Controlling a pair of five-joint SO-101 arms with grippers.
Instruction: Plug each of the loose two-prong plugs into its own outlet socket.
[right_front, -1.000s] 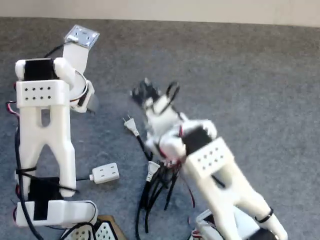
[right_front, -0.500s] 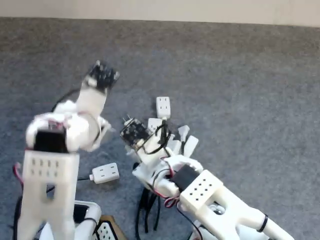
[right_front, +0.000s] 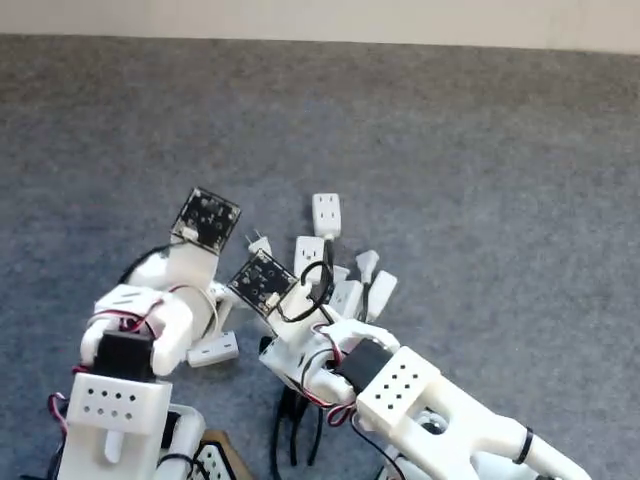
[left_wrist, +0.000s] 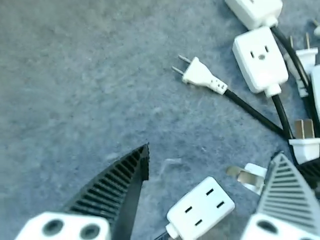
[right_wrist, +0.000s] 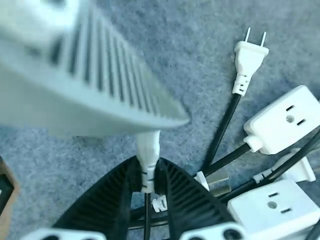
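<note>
White plug (right_wrist: 148, 146) in right claw (right_wrist: 147, 162)

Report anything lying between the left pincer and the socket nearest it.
Nothing visible does. The socket lies on the carpet straight ahead of the open left pincer, in the gap between its fingers. The right pincer holds a plug beside the socket, close to one finger, not over it.

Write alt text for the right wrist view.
The right gripper has its jaws shut on a white plug over grey carpet. A blurred grey ribbed part looms close to the lens. Beyond lie a loose plug, two outlets and black cords.
</note>
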